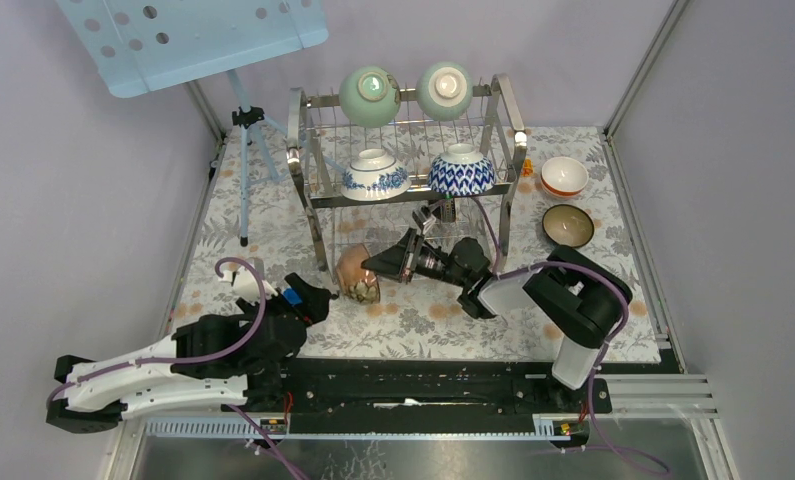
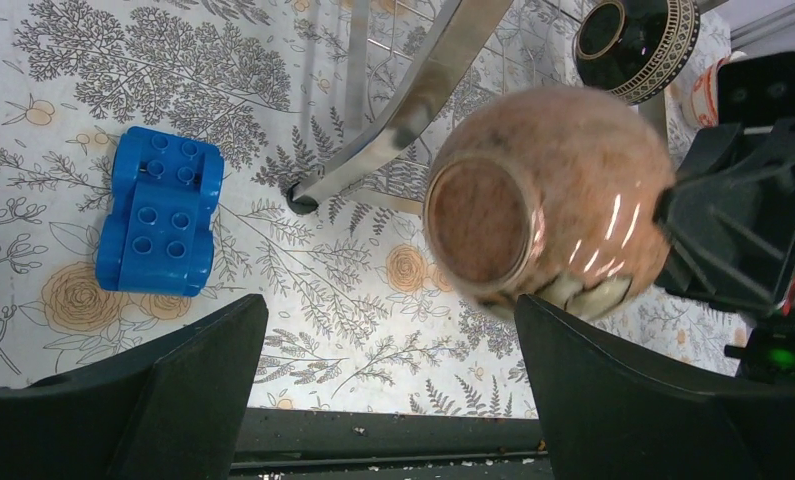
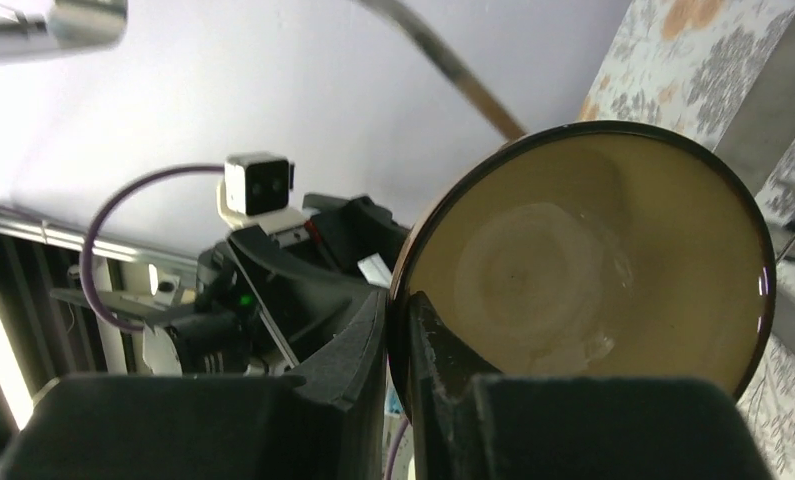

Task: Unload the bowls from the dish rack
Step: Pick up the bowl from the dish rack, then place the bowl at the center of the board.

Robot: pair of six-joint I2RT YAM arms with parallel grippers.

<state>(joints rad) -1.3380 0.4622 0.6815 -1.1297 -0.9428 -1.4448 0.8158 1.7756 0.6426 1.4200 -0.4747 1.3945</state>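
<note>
Right arm: stretched leftward over mid-surface [image 1: 423, 320], wrist rolled | right fingers [image 3: 353, 350]: pinched on rim of brown bowl [image 3: 593, 270], bowl tipped on edge beside dish rack [image 1: 413, 197] near-left leg | Left arm: folded low, near-left corner | left fingers [image 2: 173, 400]: spread wide, empty.

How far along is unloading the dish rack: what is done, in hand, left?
Done: the orange-white bowl and dark teal bowl sit on the table right of the dish rack. In hand: the right gripper pinches the brown bowl by its rim beside the rack's front leg. Remaining: two pale green bowls on the top tier, two blue-and-white bowls below. The left gripper is open.
</note>
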